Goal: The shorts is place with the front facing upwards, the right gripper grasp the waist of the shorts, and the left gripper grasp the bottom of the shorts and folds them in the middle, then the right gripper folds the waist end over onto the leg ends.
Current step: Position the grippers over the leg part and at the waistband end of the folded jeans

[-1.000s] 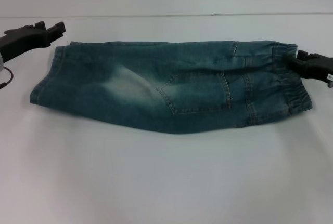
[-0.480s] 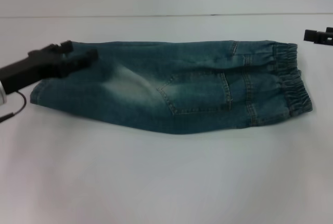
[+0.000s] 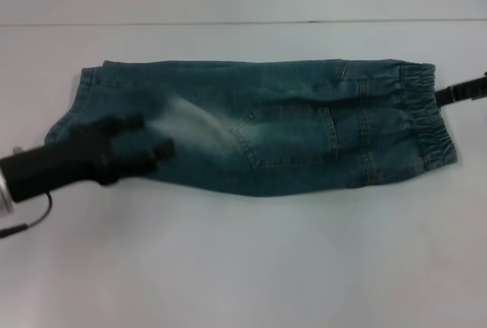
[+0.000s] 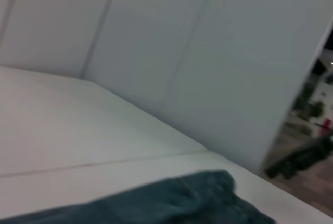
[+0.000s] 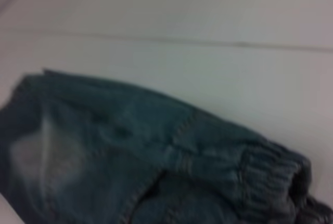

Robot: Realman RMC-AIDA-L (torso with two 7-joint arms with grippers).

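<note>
Since a second ago, the left gripper crossed onto the shorts.

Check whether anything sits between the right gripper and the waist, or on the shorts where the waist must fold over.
Nothing lies between the right gripper and the waist. On the fold path, the left gripper hovers over the shorts near the leg ends; nothing else shows there.

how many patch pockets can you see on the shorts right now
1. A stitched patch pocket sits mid-panel on the folded blue-green denim shorts, toward the gathered elastic waist. Others may be hidden underneath.
</note>
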